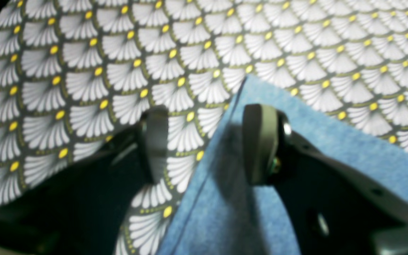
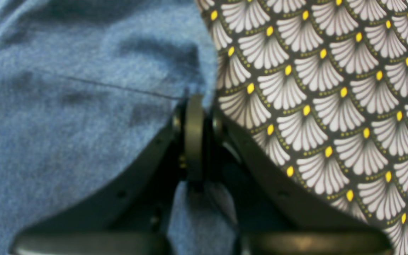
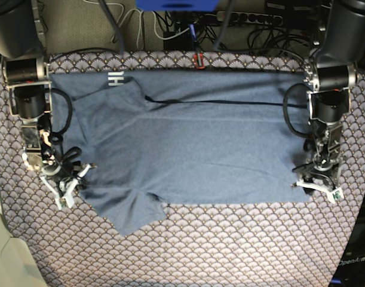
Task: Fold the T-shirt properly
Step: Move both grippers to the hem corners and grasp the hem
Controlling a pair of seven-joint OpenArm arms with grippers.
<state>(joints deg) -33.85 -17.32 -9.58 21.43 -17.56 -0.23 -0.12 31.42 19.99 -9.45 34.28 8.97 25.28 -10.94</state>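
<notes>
The slate-blue T-shirt lies spread flat on the patterned cloth, with a bit of white lettering showing at its far left. At the shirt's left side by a sleeve, my right gripper is shut, and the wrist view shows its fingertips pinching the shirt's edge. My left gripper is at the shirt's near right corner. It stands open, straddling the fabric edge, with one finger over the cloth and one over the shirt.
A fan-patterned tablecloth covers the table. Cables and a power strip run along the back edge, near a small red item. A pale surface borders the table at the left.
</notes>
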